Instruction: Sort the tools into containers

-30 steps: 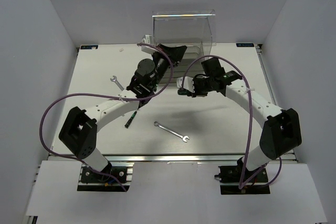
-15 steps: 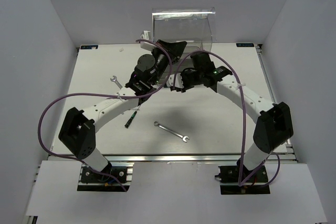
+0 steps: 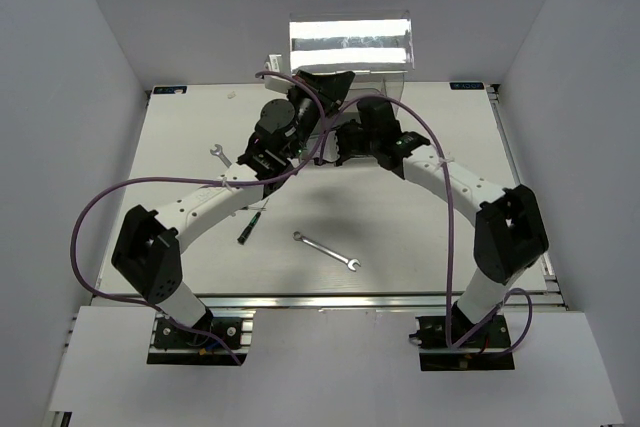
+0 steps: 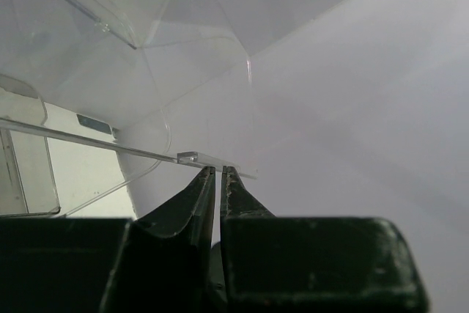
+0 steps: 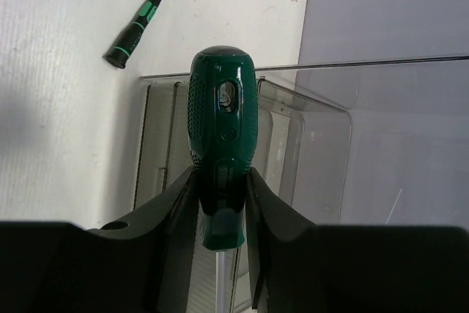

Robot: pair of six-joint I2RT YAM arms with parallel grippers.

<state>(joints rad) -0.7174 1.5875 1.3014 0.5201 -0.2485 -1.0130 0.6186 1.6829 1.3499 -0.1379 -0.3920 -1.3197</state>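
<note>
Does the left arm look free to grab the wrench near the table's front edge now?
Probably not: its pincer is pinching a clear plastic flap; the wrench itself lies unobstructed.

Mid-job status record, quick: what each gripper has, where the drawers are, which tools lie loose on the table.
left gripper: shut on clear panel edge of the box
right gripper: shut on large green screwdriver, close to the drawers
loose on table: small screwdriver, far wrench, near wrench
tools in drawers: cannot tell
</note>
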